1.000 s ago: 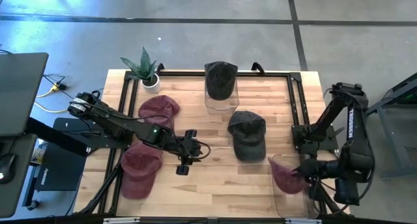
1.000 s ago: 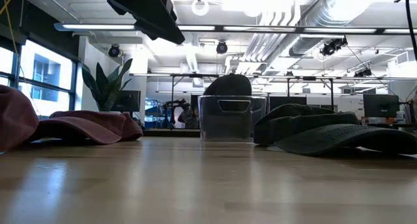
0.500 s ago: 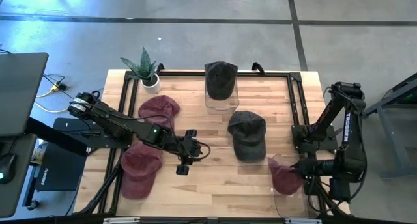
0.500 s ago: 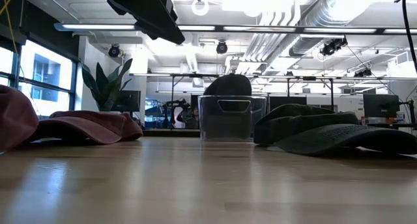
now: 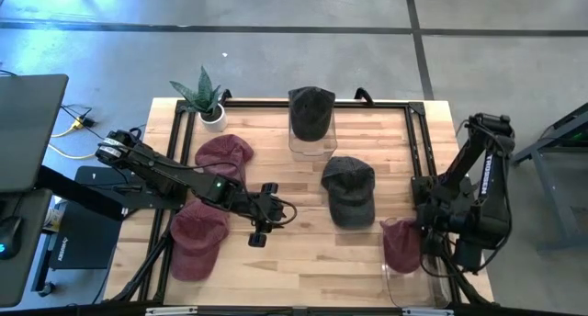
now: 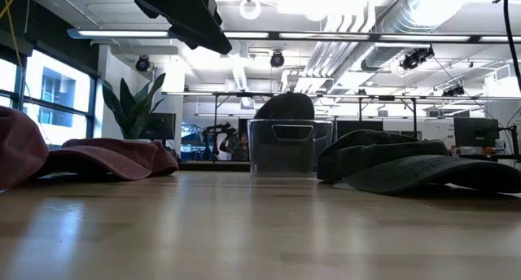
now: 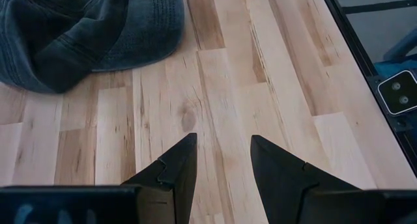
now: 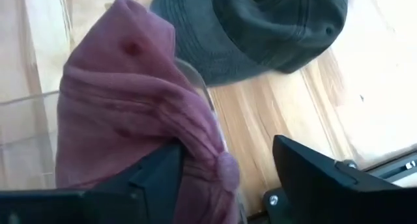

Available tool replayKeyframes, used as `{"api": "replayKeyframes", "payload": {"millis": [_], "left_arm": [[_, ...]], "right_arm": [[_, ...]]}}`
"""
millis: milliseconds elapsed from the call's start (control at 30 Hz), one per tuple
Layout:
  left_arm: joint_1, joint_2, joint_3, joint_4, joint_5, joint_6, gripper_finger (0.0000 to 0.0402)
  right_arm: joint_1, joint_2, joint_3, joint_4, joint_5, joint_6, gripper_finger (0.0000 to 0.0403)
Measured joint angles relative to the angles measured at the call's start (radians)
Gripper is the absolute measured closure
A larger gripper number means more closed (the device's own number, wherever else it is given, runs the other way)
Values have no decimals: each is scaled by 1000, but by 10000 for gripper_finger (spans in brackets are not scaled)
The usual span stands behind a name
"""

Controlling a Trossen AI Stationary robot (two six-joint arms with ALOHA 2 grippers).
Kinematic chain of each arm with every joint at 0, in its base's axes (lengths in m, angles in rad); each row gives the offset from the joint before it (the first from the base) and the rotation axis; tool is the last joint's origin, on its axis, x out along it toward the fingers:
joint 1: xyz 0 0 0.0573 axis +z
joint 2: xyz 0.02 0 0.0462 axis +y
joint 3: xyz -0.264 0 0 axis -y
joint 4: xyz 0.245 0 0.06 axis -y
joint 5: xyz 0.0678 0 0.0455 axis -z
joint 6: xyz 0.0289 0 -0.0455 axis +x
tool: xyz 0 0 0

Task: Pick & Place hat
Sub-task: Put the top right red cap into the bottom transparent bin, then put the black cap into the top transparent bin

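Where the counter (image 5: 303, 261) runs out at the lower right of the overhead frame, the right end effector (image 8: 225, 168) hangs over a clear bin (image 5: 404, 265), fingers spread wide. A maroon hat (image 5: 401, 245) sits draped on the bin's rim between those fingers; from the right wrist camera one finger (image 8: 156, 175) lies against the cloth, the other stands off it, so nothing is pinched.

Lower left: a second maroon hat (image 5: 196, 240) flat on the wood. Just right of it, lower centre, the left end effector (image 5: 262, 226) hovers over bare boards, fingers (image 7: 172, 168) parted with a plain gap, holding nothing.

Mid-frame, right of centre: a dark grey hat (image 5: 349, 189) on the counter, apart from the bin. Left of centre, a third maroon hat (image 5: 223, 157).

Upper centre: another clear bin (image 5: 312, 137) with a dark hat (image 5: 310, 109) perched on top; the low camera shows that hat (image 6: 284, 107) domed above the bin's wall. Upper left corner of the counter: a potted plant (image 5: 206, 97) in a white pot.

Beyond the left edge, a dark monitor (image 5: 28, 128) on a stand.
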Motion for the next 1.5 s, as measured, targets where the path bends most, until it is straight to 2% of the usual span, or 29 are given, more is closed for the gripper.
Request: {"api": "replayKeyframes", "payload": {"millis": [200, 333, 767, 833, 1000, 1067, 1167, 1267, 1367, 1500], "left_arm": [[0, 0, 0, 1, 0, 0, 263], [0, 0, 0, 6, 0, 0, 263], [0, 0, 0, 6, 3, 0, 263], [0, 0, 0, 6, 3, 0, 263], [0, 0, 0, 6, 2, 0, 263], [0, 0, 0, 5, 2, 0, 263], [0, 0, 0, 5, -13, 0, 263], [0, 0, 0, 2, -38, 0, 263], [1, 0, 0, -2, -43, 0, 263], [0, 0, 0, -2, -43, 0, 263]], "right_arm": [[-18, -78, 2, 8, -1, -23, 159], [-18, -157, 2, 60, -30, -25, 167], [-18, -317, 2, 169, 16, -126, 203], [-18, -334, 2, 216, 81, -178, 208], [-43, -327, 2, 396, 405, -407, 217], [-95, -317, 2, 483, 425, -527, 219], [-205, -282, 2, 591, 398, -693, 219], [-349, -223, 2, 676, 324, -843, 218], [-529, -149, 2, 729, 197, -971, 219], [-787, -53, 2, 788, -43, -1130, 212]]}}
